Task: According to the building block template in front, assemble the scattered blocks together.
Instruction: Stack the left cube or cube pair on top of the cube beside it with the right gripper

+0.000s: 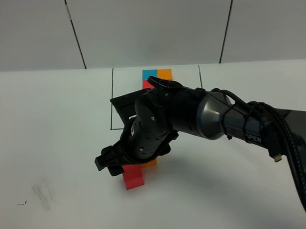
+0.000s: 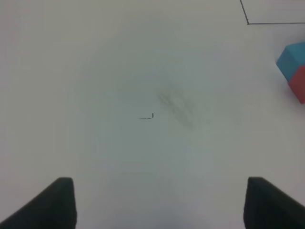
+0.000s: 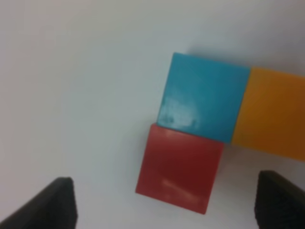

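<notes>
On the left of the white table (image 1: pixel 53 123) there is a grey smudge (image 1: pixel 43 191) with a small black mark (image 1: pixel 21 203) beside it, and the left wrist view looks down on that same bare patch. The left gripper (image 2: pixel 159 202) shows there only as 2 dark fingertips (image 2: pixel 52 202), set wide apart with nothing between them. Further right, near the front of the table, sit the 3 loose cubes. The right wrist view shows them pressed together in an L: the blue cube (image 3: pixel 205 98) touches the orange cube (image 3: pixel 274 112) on 1 side and the red cube (image 3: pixel 180 167) on another. From the high camera only the red one and a sliver of orange peek out beneath the right arm (image 1: pixel 218 117), which reaches across from the right. Its gripper (image 1: pixel 110 162) hangs just above the cubes; its fingertips (image 3: pixel 47 202) stand apart, clear of the cubes, clamped on nothing. Behind the arm, at the far middle of the table, the template (image 1: pixel 156 76) of blue, orange and red cubes lies inside a thin black frame (image 1: pixel 112 98), partly hidden by the arm.
</notes>
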You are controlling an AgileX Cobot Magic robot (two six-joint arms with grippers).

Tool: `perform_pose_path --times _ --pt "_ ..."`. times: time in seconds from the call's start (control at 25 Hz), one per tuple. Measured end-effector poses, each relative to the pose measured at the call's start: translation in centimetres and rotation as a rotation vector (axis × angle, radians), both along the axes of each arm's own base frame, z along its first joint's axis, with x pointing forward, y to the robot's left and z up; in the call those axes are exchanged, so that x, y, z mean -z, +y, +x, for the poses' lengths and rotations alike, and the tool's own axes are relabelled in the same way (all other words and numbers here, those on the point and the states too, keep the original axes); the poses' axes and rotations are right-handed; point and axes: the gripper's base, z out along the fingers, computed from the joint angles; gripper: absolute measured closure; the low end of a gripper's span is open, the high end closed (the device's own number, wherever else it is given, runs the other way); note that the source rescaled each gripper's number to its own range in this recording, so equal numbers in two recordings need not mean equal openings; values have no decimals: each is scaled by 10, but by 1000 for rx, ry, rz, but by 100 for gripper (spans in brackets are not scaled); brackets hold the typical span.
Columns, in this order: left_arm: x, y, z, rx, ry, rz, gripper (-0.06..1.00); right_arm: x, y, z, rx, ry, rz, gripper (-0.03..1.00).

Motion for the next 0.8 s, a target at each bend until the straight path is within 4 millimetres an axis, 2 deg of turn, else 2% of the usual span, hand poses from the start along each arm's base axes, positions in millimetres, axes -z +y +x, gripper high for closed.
perform_pose_path --times 0.24,0.8 --pt "0 0 0 0 0 0 36 14 6 10 12 4 -10 40" --pt "0 0 0 0 0 0 36 18 3 12 17 17 -78 40"
